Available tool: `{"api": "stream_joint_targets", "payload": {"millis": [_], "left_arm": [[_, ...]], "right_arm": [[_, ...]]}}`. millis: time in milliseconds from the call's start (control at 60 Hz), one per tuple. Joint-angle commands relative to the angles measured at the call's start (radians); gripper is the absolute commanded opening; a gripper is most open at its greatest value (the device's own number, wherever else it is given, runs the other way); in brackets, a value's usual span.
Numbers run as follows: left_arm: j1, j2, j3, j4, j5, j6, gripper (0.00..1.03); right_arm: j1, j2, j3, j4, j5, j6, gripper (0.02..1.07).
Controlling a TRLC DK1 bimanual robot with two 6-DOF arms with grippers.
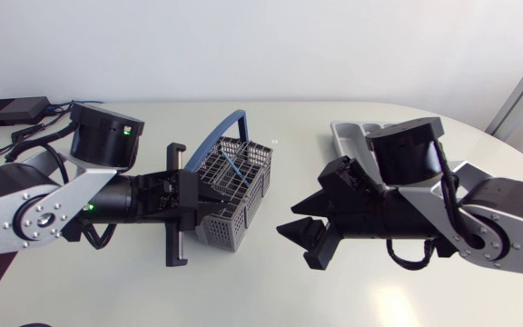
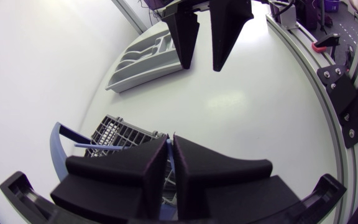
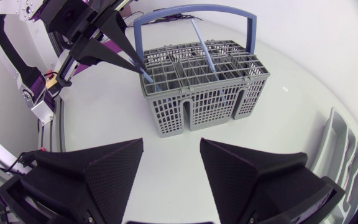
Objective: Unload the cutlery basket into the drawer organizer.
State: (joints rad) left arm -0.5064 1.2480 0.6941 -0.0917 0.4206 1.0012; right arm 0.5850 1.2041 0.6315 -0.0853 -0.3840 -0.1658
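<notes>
The grey cutlery basket (image 1: 241, 195) with a blue arched handle (image 1: 218, 132) stands mid-table. My left gripper (image 1: 212, 198) is at the basket's left corner, its fingers pressed together on the top of a thin blue cutlery piece (image 3: 145, 76) that stands in a corner compartment. A second blue piece (image 3: 202, 40) leans across the basket (image 3: 204, 93). My right gripper (image 1: 300, 238) hovers open to the right of the basket, nothing between its fingers. The grey drawer organizer (image 1: 348, 136) lies at the back right, partly hidden behind my right arm.
A black box (image 1: 12, 111) with cables sits at the table's back left corner. Bare white tabletop lies between the basket and my right gripper and along the front edge.
</notes>
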Motion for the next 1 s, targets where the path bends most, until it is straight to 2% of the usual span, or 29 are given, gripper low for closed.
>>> {"api": "stream_joint_targets", "payload": {"millis": [0, 400, 583, 983], "left_arm": [[-0.006, -0.033, -0.008, -0.002, -0.002, -0.015, 0.10], [-0.007, -0.180, 0.054, -0.115, 0.000, -0.046, 0.10], [-0.034, -0.245, 0.101, -0.192, 0.000, -0.076, 0.10], [-0.121, -0.364, 0.150, -0.278, -0.016, -0.171, 0.10]], "right_arm": [[-0.007, -0.014, -0.018, 0.004, 0.002, -0.014, 0.69], [0.010, -0.072, -0.033, 0.009, 0.007, -0.028, 0.69], [0.049, -0.129, -0.059, 0.038, 0.039, -0.058, 0.69], [0.125, -0.222, -0.092, 0.039, 0.091, -0.126, 0.69]]}}
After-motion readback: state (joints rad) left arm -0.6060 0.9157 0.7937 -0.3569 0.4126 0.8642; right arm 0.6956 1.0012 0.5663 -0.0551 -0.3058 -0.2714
